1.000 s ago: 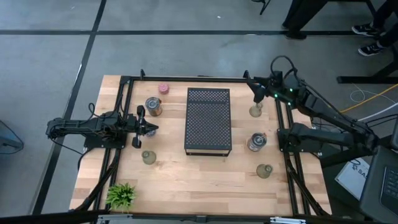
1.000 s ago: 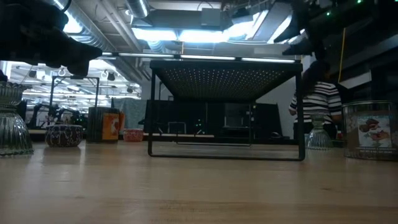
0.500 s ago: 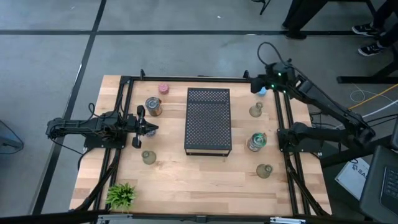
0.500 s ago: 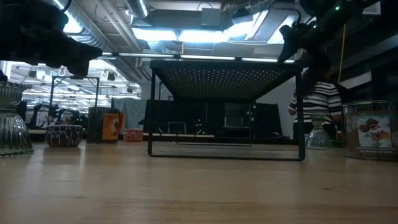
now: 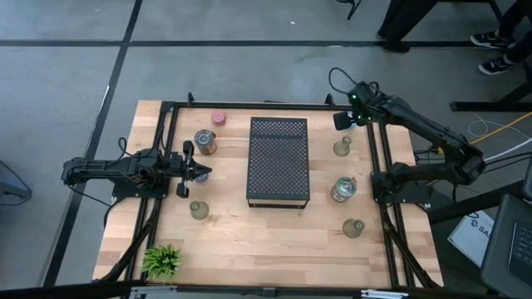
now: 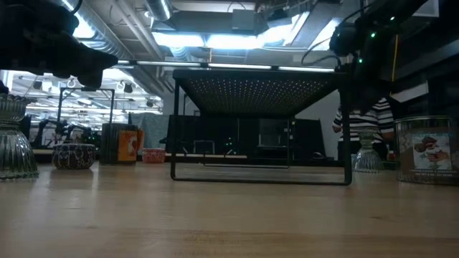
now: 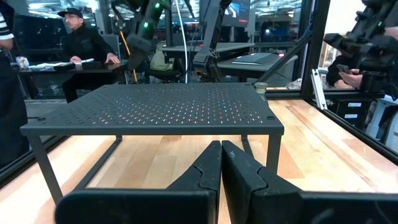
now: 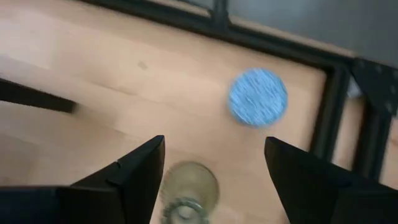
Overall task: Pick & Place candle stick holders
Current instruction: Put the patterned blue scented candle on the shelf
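Note:
Several candle stick holders stand on the wooden table: a pink one, a glass one and an olive one on the left; a pale one, a glass one with a picture and an olive one on the right. My right gripper hangs open above the far right corner, pointing steeply down. Below it the right wrist view shows a blue holder and the pale holder. My left gripper waits shut at the left, level, facing the tray.
A black perforated tray on thin legs stands in the table's middle. A small green plant sits at the near left corner. Black frame rails run along the table's sides. People show in the room behind.
My right gripper has tipped from near level to pointing steeply down over the far right corner. It has sunk clearly and shifted slightly toward the table's right. Its arm has swung toward the far edge. No holder has moved.

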